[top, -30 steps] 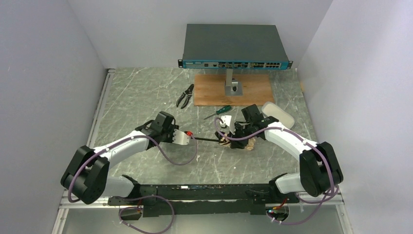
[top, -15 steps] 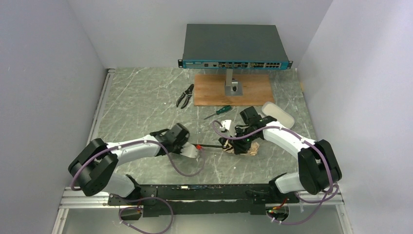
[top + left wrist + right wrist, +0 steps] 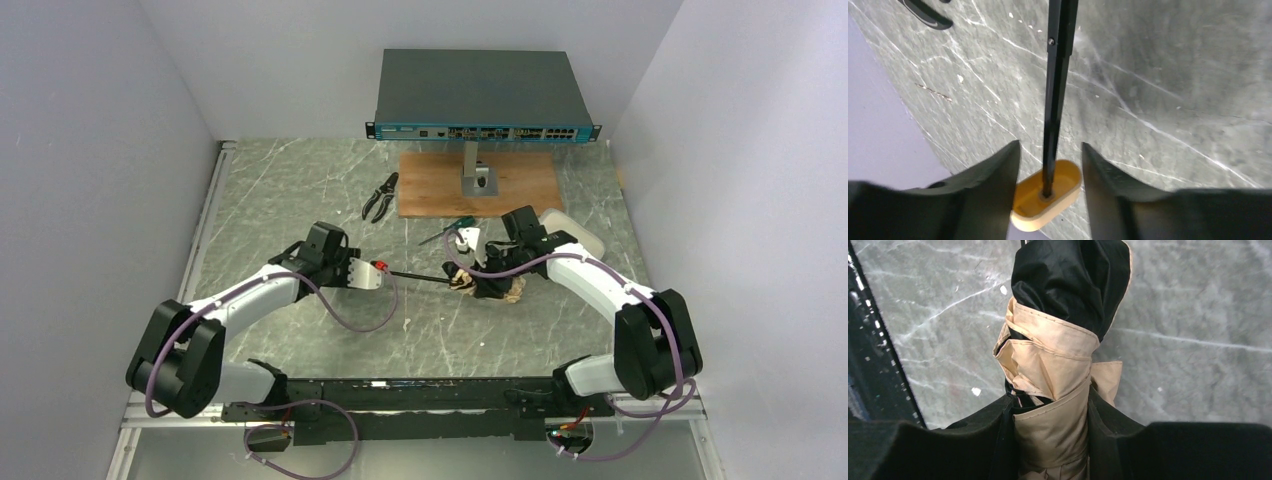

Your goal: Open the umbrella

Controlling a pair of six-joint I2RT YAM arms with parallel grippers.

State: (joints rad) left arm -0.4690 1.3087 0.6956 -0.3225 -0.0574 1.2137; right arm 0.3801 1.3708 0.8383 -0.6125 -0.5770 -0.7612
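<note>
Mid-surface: compact folding umbrella (image 3: 487, 285), pale gold-beige fabric over black lining, strung between arms over grey marble surface (image 3: 300, 200). Left fingers (image 3: 990, 182) half open, at short beige oval handle (image 3: 1048, 200). Right fingers (image 3: 973, 435) clamped round furled canopy (image 3: 1055, 365). Thin black shaft (image 3: 418, 277) bared between them: likely opposed hands for drawing shaft out so canopy can spread. Open room left and near side. Green-handled screwdriver (image 3: 450, 229), black pliers (image 3: 379, 196), wooden board (image 3: 478, 183) crowd behind.

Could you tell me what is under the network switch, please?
A grey metal stand on a wooden board supports the network switch; the stand's top and the table farther back are hidden by it.
</note>
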